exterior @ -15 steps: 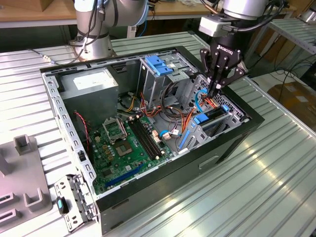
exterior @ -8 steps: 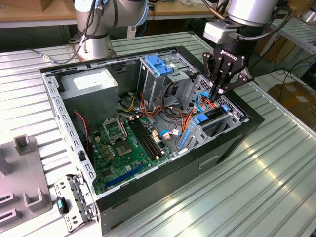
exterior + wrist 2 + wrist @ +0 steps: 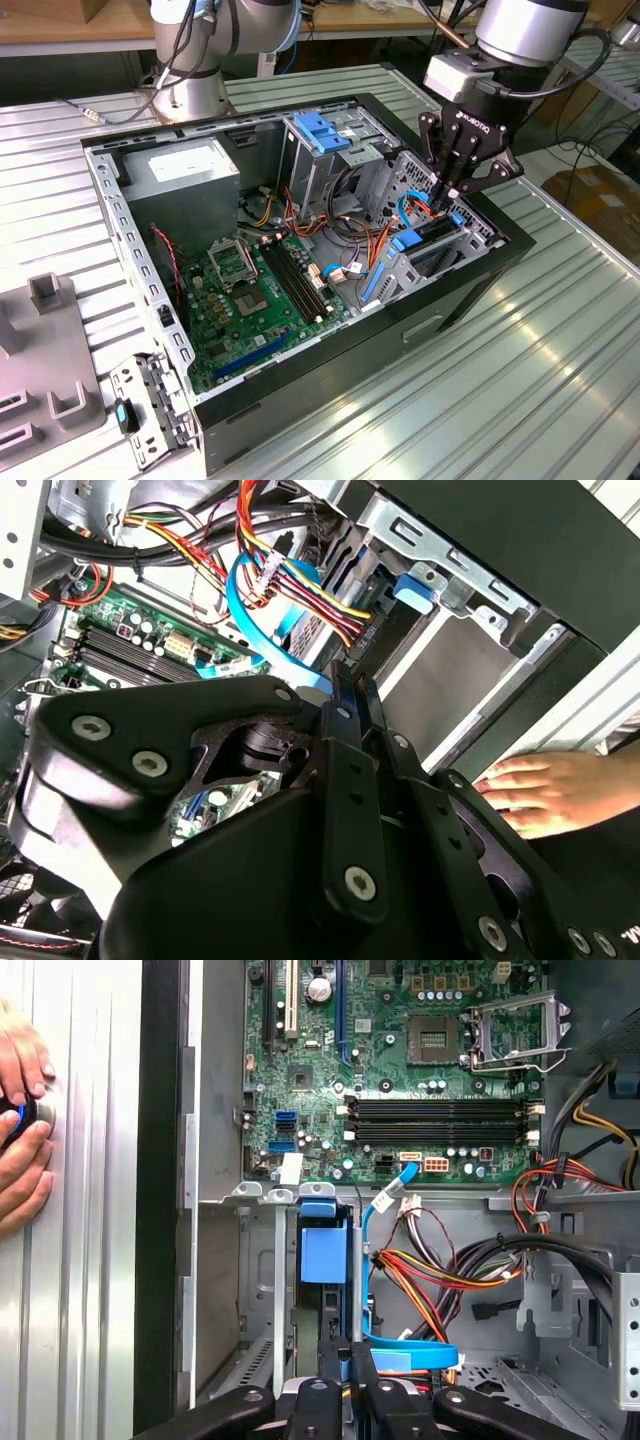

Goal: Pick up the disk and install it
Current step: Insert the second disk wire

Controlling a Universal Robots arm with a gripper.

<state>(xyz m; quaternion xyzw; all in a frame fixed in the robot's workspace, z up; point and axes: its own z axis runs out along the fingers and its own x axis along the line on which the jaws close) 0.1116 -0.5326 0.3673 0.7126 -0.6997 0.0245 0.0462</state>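
Observation:
The disk (image 3: 432, 232) stands on edge in the drive bay at the side of the open computer case (image 3: 300, 380) on the exterior view's right. It is dark, with blue rails. In the first wrist view its blue end tab (image 3: 322, 1245) sits in the bay slot. My gripper (image 3: 447, 195) hangs straight above the disk, with its tips down at the disk's upper edge. In both wrist views the fingers (image 3: 335, 1360) are nearly together, so the gripper (image 3: 350, 685) is almost shut. I cannot tell whether anything is pinched between the tips. A flat blue cable (image 3: 410, 1355) runs right beside them.
Bundles of coloured wires (image 3: 440, 1270) crowd the bay. The motherboard (image 3: 250, 290), a grey power-supply box (image 3: 180, 165) and a drive cage with a blue handle (image 3: 320, 130) lie inside the case. A person's hand (image 3: 20, 1130) rests on the table outside the case wall. A metal bracket (image 3: 150, 400) lies at the table's front.

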